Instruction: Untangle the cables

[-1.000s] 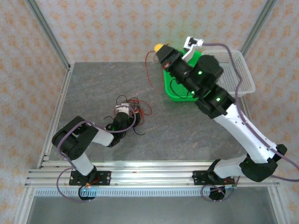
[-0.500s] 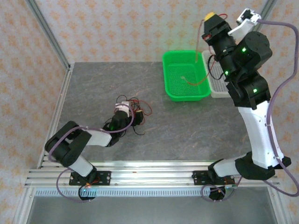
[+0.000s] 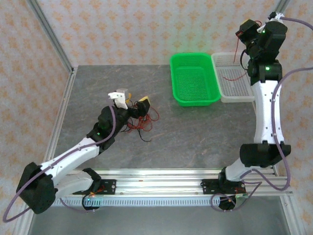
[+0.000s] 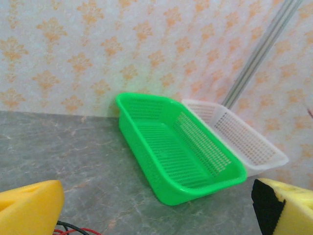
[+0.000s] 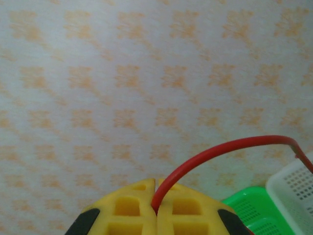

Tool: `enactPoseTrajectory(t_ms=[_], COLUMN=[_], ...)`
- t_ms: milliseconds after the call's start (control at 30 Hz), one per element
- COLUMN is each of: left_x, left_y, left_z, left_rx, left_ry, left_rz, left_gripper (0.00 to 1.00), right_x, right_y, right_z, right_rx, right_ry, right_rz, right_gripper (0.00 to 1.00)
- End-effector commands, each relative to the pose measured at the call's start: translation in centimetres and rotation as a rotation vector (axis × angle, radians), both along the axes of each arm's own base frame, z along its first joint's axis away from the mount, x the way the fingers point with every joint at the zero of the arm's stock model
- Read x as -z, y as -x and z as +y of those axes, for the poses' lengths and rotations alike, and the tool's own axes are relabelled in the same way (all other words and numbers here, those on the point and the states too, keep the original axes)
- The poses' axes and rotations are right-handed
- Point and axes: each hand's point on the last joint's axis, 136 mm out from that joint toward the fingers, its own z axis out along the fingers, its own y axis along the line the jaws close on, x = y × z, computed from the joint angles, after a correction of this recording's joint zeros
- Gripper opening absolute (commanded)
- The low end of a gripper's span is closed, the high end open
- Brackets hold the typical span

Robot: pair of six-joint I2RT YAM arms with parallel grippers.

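Observation:
A tangle of thin red and black cables (image 3: 140, 123) lies on the grey table, left of centre. My left gripper (image 3: 134, 105) hovers well above it, open, with nothing between its yellow fingers (image 4: 29, 208); a bit of the tangle (image 4: 72, 228) peeks in at the bottom of the left wrist view. My right gripper (image 3: 247, 33) is raised high at the back right, shut on one red cable (image 5: 220, 152). That cable (image 3: 239, 54) hangs down from it above the white basket (image 3: 234, 90).
A green mesh basket (image 3: 193, 100) stands at the back of the table, with the white basket touching its right side. Both appear in the left wrist view, the green basket (image 4: 205, 188) nearer and the white basket (image 4: 266, 159) behind it. Patterned walls close in the back.
The right arm swung from over the green basket to the right and back, carrying the red cable over the white basket. The left gripper opened and lifted off the tangle.

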Motion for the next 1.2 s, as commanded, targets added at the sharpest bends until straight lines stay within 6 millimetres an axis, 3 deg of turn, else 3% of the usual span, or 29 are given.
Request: enactPoseTrajectory(t_ms=[0,167,333,600,733,933,1067,1167], left_x=[-0.5,-0.2,-0.6,-1.3,-1.2,-1.2,-0.8,-0.3], left_y=[1.7,2.9,3.9,4.8,4.9,5.0,4.8,4.7], left_z=[-1.2,-1.4,0.1,2.5,3.2,3.9,4.6,5.2], left_rx=[0.133,0.195,0.147,0.043,0.010,-0.030,-0.076,-0.111], left_ry=[0.076,0.138,0.142,0.126,0.110,0.096,0.078,0.064], left_rz=[0.035,0.090,0.117,0.160,0.193,0.227,0.262,0.299], left_gripper=[0.99,0.99,0.99,0.98,0.97,0.96,0.96,0.95], right_x=[1.6,7.5,13.5,26.1,31.7,39.4,42.0,42.0], right_y=[-2.6,-7.2,-11.3,-16.8,-17.7,-16.9,-16.2,-15.8], right_z=[-1.7,-4.9,-6.6,-8.8,-10.0,-11.2,-11.7,-12.3], right_rx=[-0.016,0.015,0.045,0.093,0.142,0.210,0.235,0.260], right_ry=[0.002,-0.006,0.029,0.040,0.047,0.030,0.041,0.073], right_rz=[0.001,0.116,0.209,0.430,0.539,0.711,0.794,0.827], right_gripper=[0.00,0.00,0.00,0.00,0.00,0.00,0.02,0.19])
